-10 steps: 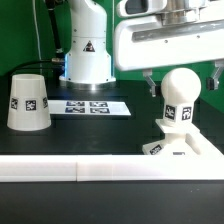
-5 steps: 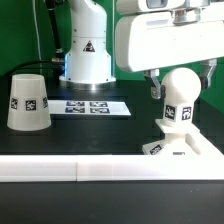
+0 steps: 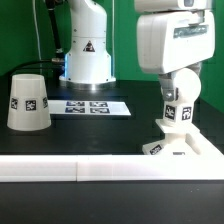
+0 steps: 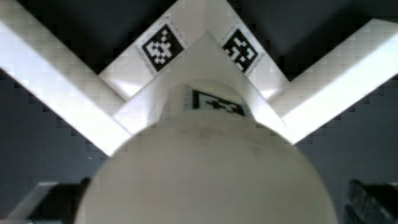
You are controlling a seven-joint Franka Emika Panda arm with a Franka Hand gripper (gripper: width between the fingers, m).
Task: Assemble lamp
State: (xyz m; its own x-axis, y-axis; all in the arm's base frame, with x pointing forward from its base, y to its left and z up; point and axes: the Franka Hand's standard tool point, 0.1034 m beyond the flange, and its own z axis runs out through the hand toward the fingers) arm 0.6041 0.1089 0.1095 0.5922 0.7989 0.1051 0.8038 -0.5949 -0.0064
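The round white bulb (image 3: 187, 88) stands upright on the flat square base (image 3: 190, 146) at the exterior view's right. My gripper (image 3: 179, 96) hangs straight down over the bulb, open, with a finger on either side of it. In the wrist view the bulb (image 4: 205, 165) fills the middle, with a dark finger at each side edge. The tagged base (image 4: 196, 40) shows beyond it. The tapered shade (image 3: 28, 102) stands mouth down at the exterior view's left, far from the gripper.
The marker board (image 3: 92, 106) lies flat on the black table between the shade and the bulb. A long white border bar (image 3: 100, 172) runs along the front edge. The arm's white pedestal (image 3: 86, 55) stands at the back.
The gripper has turned about its vertical axis over the bulb, from broadside to narrow side on. The bulb, base and shade have not moved.
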